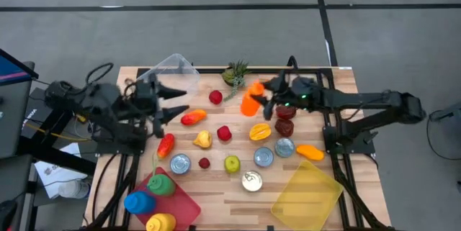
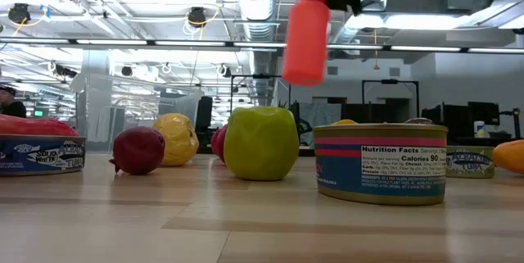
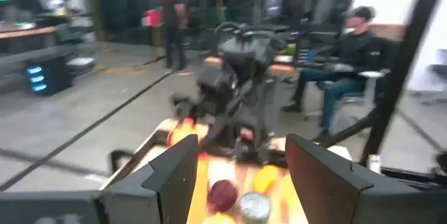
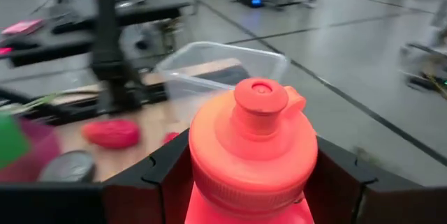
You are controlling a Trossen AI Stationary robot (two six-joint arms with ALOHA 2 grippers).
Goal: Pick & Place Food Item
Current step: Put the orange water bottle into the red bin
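From above, the right gripper [image 1: 261, 96] was seen closed on an orange bottle [image 1: 251, 101], held above the table [image 1: 216, 195] near the plant [image 1: 234, 74] at the far edge. Just beside the bottle, on the near side, lay a yellow fruit [image 1: 260, 131] and a dark red item [image 1: 284, 127]; a yellow cutting board lay well apart toward the near right corner, and a clear tub [image 1: 173, 69] at the far left corner. The left gripper [image 1: 173, 101] was held open beside the tub, nothing between its fingers.

In the low view, the bottle [image 2: 306, 38] was seen hanging cap up, clear of the table, above a green apple [image 2: 260, 142] and a can [image 2: 380, 161].

In the left wrist view, the left fingers [image 3: 174, 172] were seen spread, with the right arm [image 3: 237, 77] beyond them.

In the right wrist view, the bottle [image 4: 253, 154] was gripped on both sides by the fingers [image 4: 157, 182], the tub [image 4: 220, 70] lying ahead.

The carry step was judged to be in hand: the bottle was lifted but not yet placed. The next move would call for further travel with the bottle, though to where could not be told.
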